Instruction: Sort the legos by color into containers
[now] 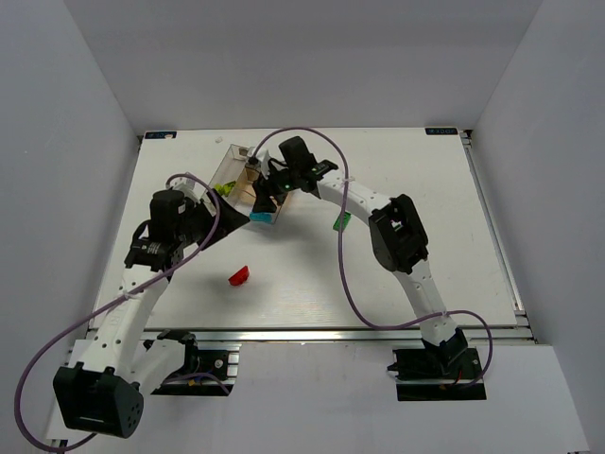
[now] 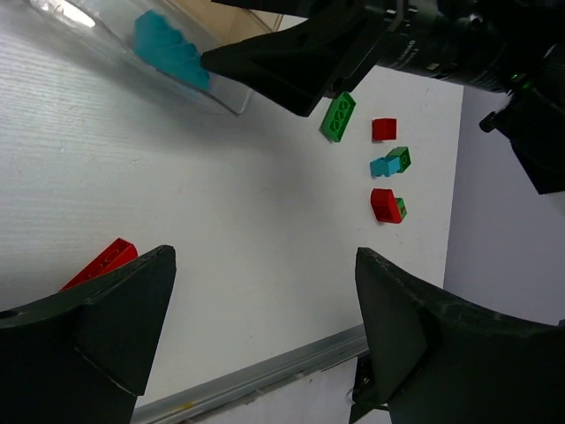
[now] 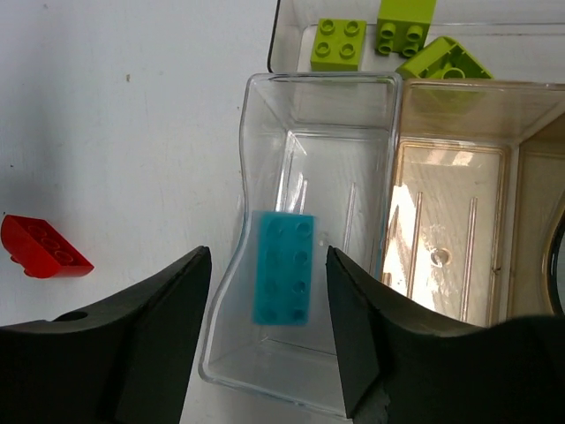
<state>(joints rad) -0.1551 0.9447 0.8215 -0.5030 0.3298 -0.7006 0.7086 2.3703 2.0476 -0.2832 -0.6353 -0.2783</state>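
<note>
The clear tray (image 1: 234,168) stands at the back of the table, left of the middle. In the right wrist view a light blue brick (image 3: 283,268) lies in the tray's near clear compartment (image 3: 231,265), and three yellow-green bricks (image 3: 338,43) sit in a farther compartment. My right gripper (image 3: 267,265) is open and empty just above the blue brick; in the top view it (image 1: 270,199) hangs over the tray. My left gripper (image 2: 263,265) is open and empty above bare table, beside a red brick (image 2: 99,263). A dark green brick (image 2: 338,117) lies further off.
A red brick (image 2: 384,129), a blue and green pair (image 2: 391,162) and a red and green pair (image 2: 387,205) lie past the green one. The brownish compartments (image 3: 450,212) hold nothing. The table's front rail (image 2: 265,371) is near my left gripper.
</note>
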